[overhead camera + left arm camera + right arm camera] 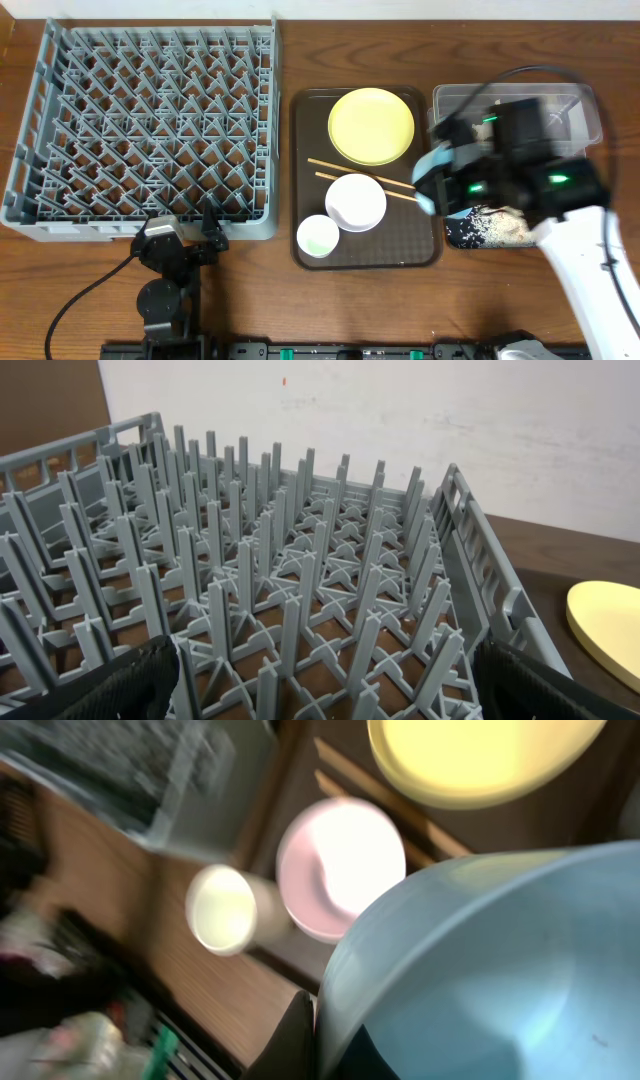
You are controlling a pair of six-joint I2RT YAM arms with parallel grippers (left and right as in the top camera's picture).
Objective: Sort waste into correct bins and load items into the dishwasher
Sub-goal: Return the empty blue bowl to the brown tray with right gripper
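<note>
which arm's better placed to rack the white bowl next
Probably left: the left gripper sits open and empty by the dish rack, while the right gripper is shut on the light blue bowl.

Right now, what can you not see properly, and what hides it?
- Clear tub, overhead: its inside is partly covered by the blurred right arm.
- Black tray, overhead: partly hidden under that arm.
- Right gripper, right wrist: motion blur, and the bottom edge cuts off all but the fingertips.
- Yellow plate, left wrist: cut off by the edge.

No readable text, no labels, no numbers anywhere
</note>
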